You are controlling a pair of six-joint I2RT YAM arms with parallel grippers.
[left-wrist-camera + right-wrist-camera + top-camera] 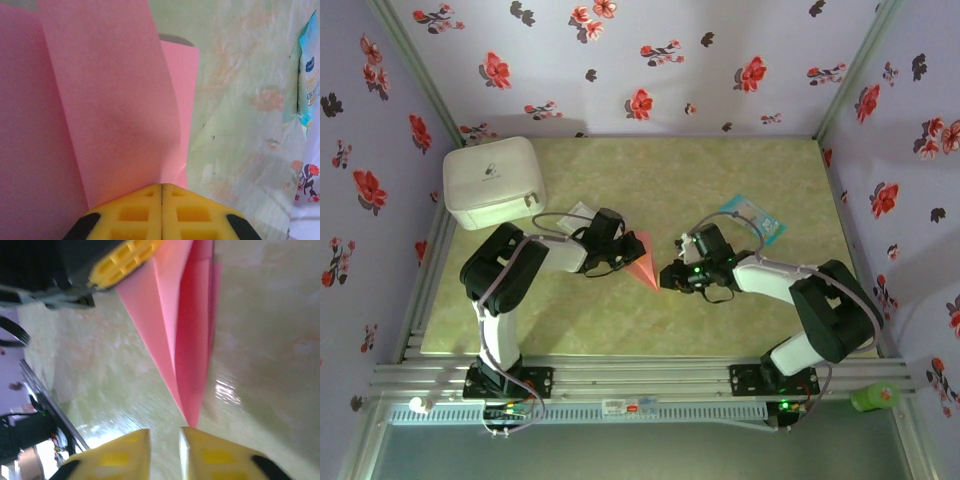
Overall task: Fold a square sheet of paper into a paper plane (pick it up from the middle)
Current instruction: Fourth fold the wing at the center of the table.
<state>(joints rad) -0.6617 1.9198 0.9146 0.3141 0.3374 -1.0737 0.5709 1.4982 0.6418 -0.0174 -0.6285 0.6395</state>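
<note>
The salmon-pink paper plane [643, 262] is a folded pointed dart lying between the two arms, its nose towards the right arm. My left gripper [620, 243] is shut on its wide tail end. In the left wrist view the yellow jaws meet at the left gripper [161, 186], and the folded layers of the paper plane [110, 100] fan out from them. My right gripper [670, 276] sits at the nose. In the right wrist view the right gripper [165, 432] stands slightly open with nothing in the gap, and the tip of the paper plane [190, 365] ends just above its right finger.
A white box [492, 182] stands at the back left. A teal-and-white packet [755, 218] lies at the back right, also seen as the packet [309, 75] in the left wrist view. A small pale packet [578, 212] lies behind the left arm. Flowered walls enclose the table.
</note>
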